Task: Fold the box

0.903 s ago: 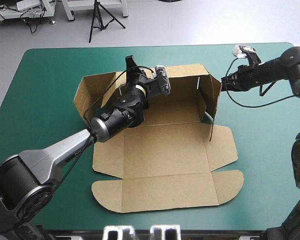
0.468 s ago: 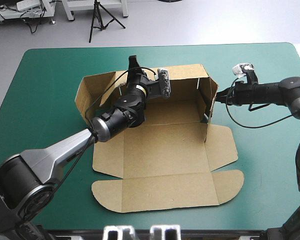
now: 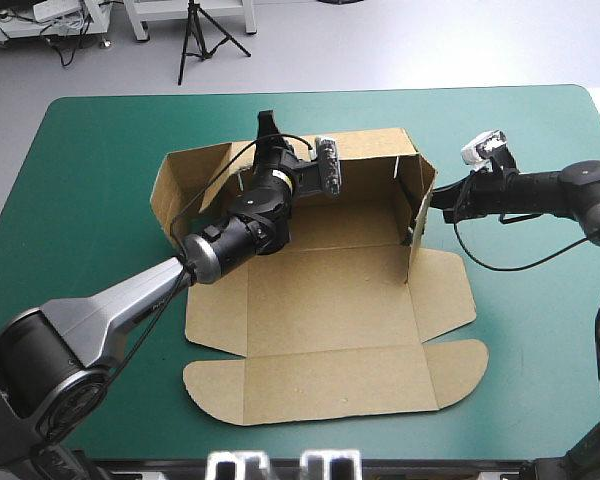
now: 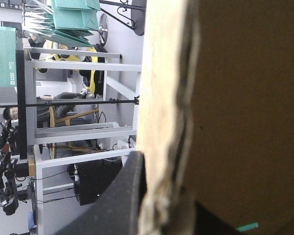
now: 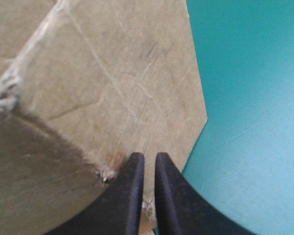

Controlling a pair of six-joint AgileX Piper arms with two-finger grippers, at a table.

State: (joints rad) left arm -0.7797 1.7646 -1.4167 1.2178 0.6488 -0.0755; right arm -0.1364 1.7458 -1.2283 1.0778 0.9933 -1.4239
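Half-raised box [image 3: 330, 290]: left hand [image 3: 264, 135] clamps its back wall, right hand [image 5: 148, 161] is opening at its right wall.

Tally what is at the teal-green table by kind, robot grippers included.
Brown box: 1
Grippers: 2 (left gripper, right gripper)
Total: 3

Box [image 3: 330, 300]: brown cut board, partly erected, set mid-table on the teal-green cover [image 3: 100, 160]. Far wall and right side wall are raised upright; left side flap is leaned outward. Base, front panel and round-ended lid are laid flat toward the near edge.
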